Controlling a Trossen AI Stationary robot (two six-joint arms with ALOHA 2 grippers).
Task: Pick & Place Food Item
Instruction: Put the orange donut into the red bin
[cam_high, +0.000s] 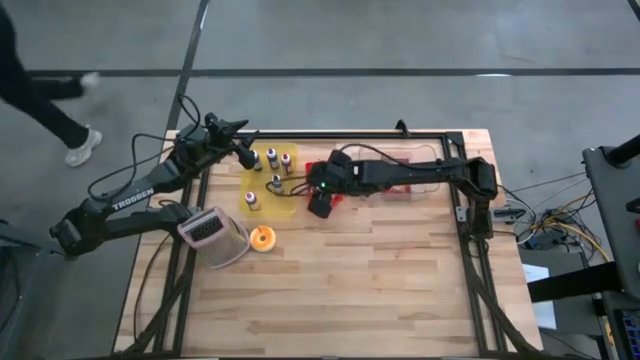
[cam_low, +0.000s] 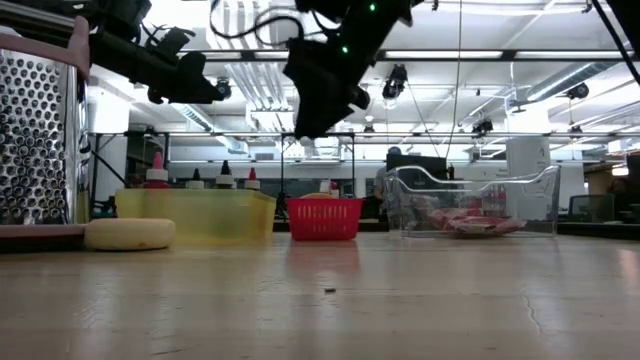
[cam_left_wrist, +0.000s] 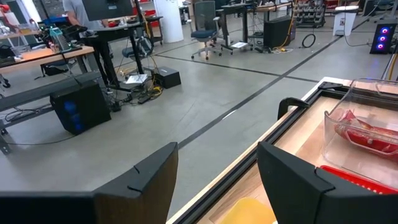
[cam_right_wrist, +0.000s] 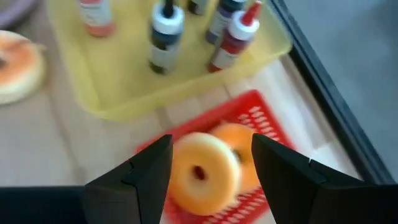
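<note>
R gripper (cam_right_wrist: 208, 171) hangs over the red basket (cam_right_wrist: 261, 115), jaws apart w/ nothing between the pads. Two donuts (cam_right_wrist: 205, 171) lie in the basket directly below it; the paler one w/ the red centre sits in the gap as the wrist view looks down, the more orange one half tucked behind. Looks like the reach-in step of the pick: gripper above the food item, not yet on it. Could equally be just after a drop; can't tell from this alone.

If it's a pick, next move calls for a straight descent, jaws astride the near donut's ring, then close gently since it looks soft and would squash or slip.

Beside the gripper, on the far side from its arm base, is the yellow tray (cam_right_wrist: 124, 81) w/ sauce bottles (cam_right_wrist: 165, 37); a third donut (cam_high: 262, 238) lies on the surface farther off, next to the grater (cam_high: 212, 236).

L gripper (cam_left_wrist: 217, 180) waits, jaws wide, nothing in them, up over the tray's far edge, pointing out at the room.

Writing: "TROSSEN" on the L arm (cam_high: 133, 199). Bottle labels not readable.
</note>
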